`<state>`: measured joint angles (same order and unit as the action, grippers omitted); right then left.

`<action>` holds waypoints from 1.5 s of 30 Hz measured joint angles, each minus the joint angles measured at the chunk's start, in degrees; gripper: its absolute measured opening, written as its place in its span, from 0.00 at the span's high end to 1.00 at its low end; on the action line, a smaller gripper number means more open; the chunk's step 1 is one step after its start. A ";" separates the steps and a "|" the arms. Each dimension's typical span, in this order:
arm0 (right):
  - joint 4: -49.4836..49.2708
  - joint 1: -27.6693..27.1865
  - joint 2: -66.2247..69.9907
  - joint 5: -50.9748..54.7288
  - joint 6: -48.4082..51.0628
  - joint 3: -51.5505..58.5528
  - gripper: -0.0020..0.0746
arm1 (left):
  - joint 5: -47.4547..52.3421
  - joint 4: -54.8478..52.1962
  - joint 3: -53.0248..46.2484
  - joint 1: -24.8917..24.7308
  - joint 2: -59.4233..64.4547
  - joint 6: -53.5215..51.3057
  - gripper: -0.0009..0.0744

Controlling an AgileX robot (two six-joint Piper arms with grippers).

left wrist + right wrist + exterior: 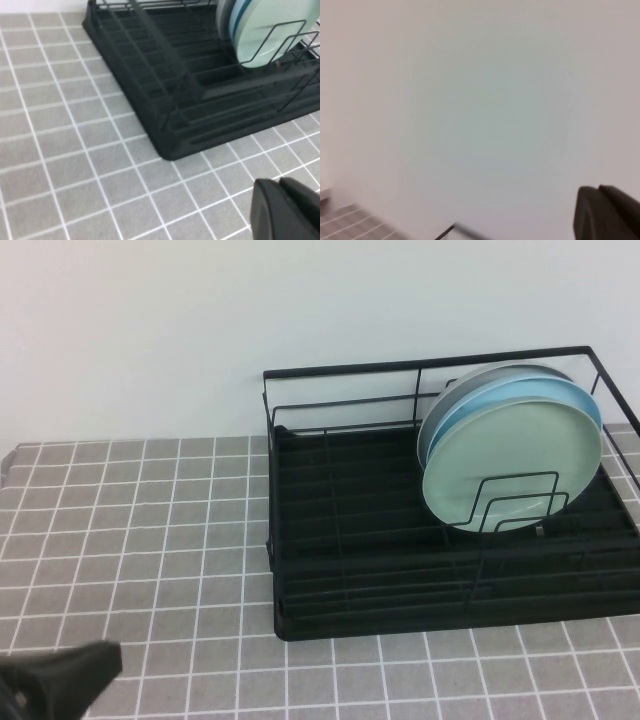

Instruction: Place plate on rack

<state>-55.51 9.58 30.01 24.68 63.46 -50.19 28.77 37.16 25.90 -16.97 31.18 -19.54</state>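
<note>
The pale mint-green plate (515,460) stands upright in the black wire rack (350,570), leaning in its dividers at the right end. It also shows in the left wrist view (280,25) with the rack (165,100). My left gripper (100,660) is shut and empty, low over the tiles at the front left, well away from the rack; its tips show in the left wrist view (280,187). My right gripper (597,192) is shut and empty, faces the white wall, and is out of the high view.
A light blue plate (520,392) and a greyish one stand right behind the mint plate. The rack sits on a grey tiled table (150,530) against a white wall. The left part of the rack holds nothing.
</note>
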 joint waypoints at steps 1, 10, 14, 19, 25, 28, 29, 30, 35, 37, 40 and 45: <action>0.18 0.00 -2.28 0.27 -1.90 3.17 0.97 | -0.54 0.24 -1.24 0.00 -0.41 0.00 0.99; 1.60 0.00 -13.84 -6.34 -4.43 30.98 0.97 | -2.59 3.19 -4.50 0.00 -0.80 0.00 0.99; 1.60 0.00 -14.09 -11.41 -4.43 37.88 0.97 | -2.72 5.37 -4.50 0.00 -0.80 0.00 0.99; 1.60 0.00 -14.09 -13.29 -4.43 40.09 0.97 | -2.72 6.62 -4.50 0.00 -0.80 0.00 0.99; 1.60 0.00 -14.09 -13.17 -4.43 40.09 0.97 | -2.47 6.62 -4.50 0.00 -0.80 0.00 0.99; 1.60 0.00 -14.09 -13.17 -4.43 40.09 0.97 | -2.47 6.62 -4.50 0.00 -0.80 0.00 0.99; 1.60 0.00 -14.09 -13.17 -4.43 40.09 0.97 | -2.47 6.62 -4.50 0.00 -0.80 0.00 0.99; 1.60 0.00 -14.09 -13.17 -4.43 40.09 0.97 | -2.47 6.62 -4.50 0.00 -0.80 0.00 0.99; 1.60 0.00 -14.09 -13.17 -4.43 40.09 0.97 | -2.47 6.62 -4.50 0.00 -0.80 0.00 0.99; 1.60 0.00 -14.09 -13.17 -4.43 40.09 0.97 | -2.75 6.62 -4.50 0.00 -0.80 0.00 0.99; 1.60 0.00 -14.09 -13.17 -4.43 40.09 0.97 | -2.87 6.62 -4.50 0.00 -0.80 0.00 0.99; 1.60 0.00 -14.09 -13.17 -4.43 40.09 0.97 | -2.54 6.05 -5.80 0.00 -2.10 0.00 0.99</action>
<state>-53.91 9.58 15.92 11.51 59.03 -10.10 26.23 43.21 20.11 -16.97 29.08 -19.54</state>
